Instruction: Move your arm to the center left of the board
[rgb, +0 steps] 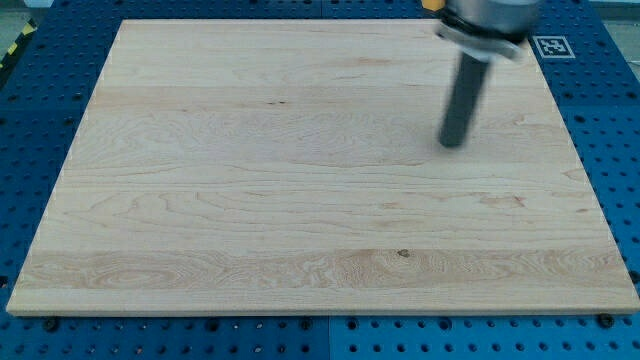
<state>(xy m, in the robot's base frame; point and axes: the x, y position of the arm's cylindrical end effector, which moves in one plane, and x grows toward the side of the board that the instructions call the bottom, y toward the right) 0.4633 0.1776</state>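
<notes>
Pale wood board (250, 200) with wavy grain lines, flat on a blue holed bench (600, 90), my tip (454, 145) a dark round rod at the view's upper right, no hand to tell open or closed, just a sliver of an orange block showing at the top edge.

No readable words, numbers or brand names appear anywhere. The only sign is a black-and-white square fiducial marker (551, 46), at about one o'clock, lying on the blue perforated table (600, 110) just beyond the wooden board (250, 200).

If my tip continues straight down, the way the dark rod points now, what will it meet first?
My tip would first meet the light wooden board, directly beneath it in the upper right of the view. It seems to rest on the surface already, though the contact is hard to judge. Only a sliver of an orange block is visible, at the top edge.
</notes>
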